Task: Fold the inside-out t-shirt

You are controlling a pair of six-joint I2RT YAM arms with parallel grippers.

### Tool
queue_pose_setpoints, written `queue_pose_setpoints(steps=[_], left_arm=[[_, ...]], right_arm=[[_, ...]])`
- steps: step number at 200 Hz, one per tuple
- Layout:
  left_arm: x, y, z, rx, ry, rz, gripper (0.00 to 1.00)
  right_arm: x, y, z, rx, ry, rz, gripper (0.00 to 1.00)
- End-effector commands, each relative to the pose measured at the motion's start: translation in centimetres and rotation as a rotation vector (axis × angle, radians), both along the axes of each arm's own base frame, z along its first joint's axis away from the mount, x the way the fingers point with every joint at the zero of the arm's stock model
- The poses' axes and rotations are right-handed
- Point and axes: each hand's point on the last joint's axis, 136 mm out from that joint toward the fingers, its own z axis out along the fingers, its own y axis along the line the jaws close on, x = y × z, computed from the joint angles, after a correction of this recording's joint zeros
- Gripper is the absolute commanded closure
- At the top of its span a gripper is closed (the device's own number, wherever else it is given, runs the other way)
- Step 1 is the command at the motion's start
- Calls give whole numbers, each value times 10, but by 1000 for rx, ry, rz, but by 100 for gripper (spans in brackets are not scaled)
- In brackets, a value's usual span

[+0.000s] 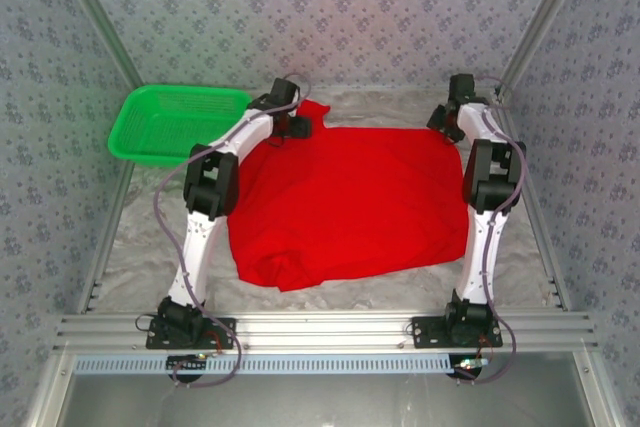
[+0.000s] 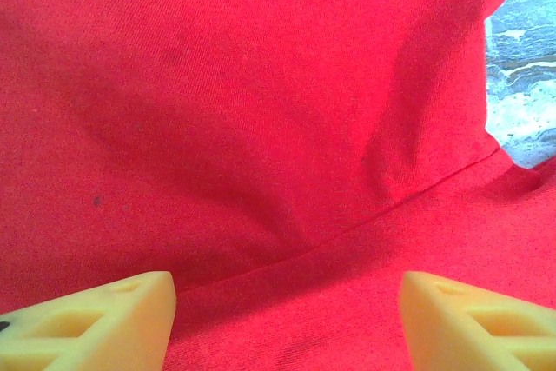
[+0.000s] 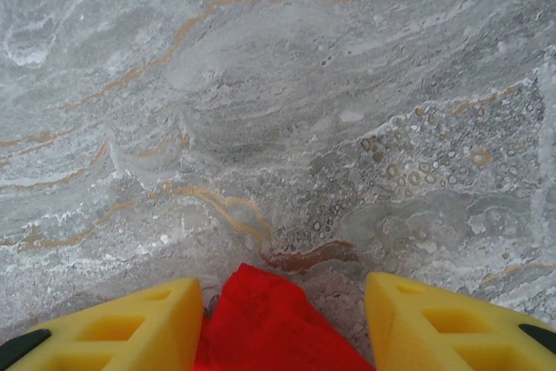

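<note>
We see the soft, creased red t-shirt (image 1: pixel 350 197) spread mid-frame on the veined grey table (image 3: pixel 261 84); the left gripper (image 2: pixel 287 301) gapes released above it, and the right gripper (image 3: pixel 282 301), also released, straddles its pointed corner.

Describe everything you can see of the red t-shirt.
The t-shirt is plain bright red soft cloth, spread mostly flat on the grey marbled table, with wrinkles bunched at its near left corner and a seam line running across it in the left wrist view. Open left jaws hover at its far left corner; a pointed tip lies between the open right jaws.
</note>
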Motion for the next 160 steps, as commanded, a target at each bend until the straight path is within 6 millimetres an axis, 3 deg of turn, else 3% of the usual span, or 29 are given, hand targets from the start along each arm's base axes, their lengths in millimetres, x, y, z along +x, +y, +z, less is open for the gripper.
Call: queue_pose_setpoints(steps=[1,50,98,122,160], left_arm=[[-1,-4,2,-21,16,-21,31],[-1,1,-6,-24,37,-9,31],[-2,2,-22,-25,80,-7,30],[-3,3,-26,-22,91,-4,30],[-5,9,-40,-14,119,7,30]], right_arm=[[-16,4,-6,-37,96,34,46],[-25,-2,-3,-137,175,112,46],[-21,-4,-7,-169,211,164,56],[-23,-2,-10,-194,238,184,62],[-23,-22,-10,-244,247,168,82]])
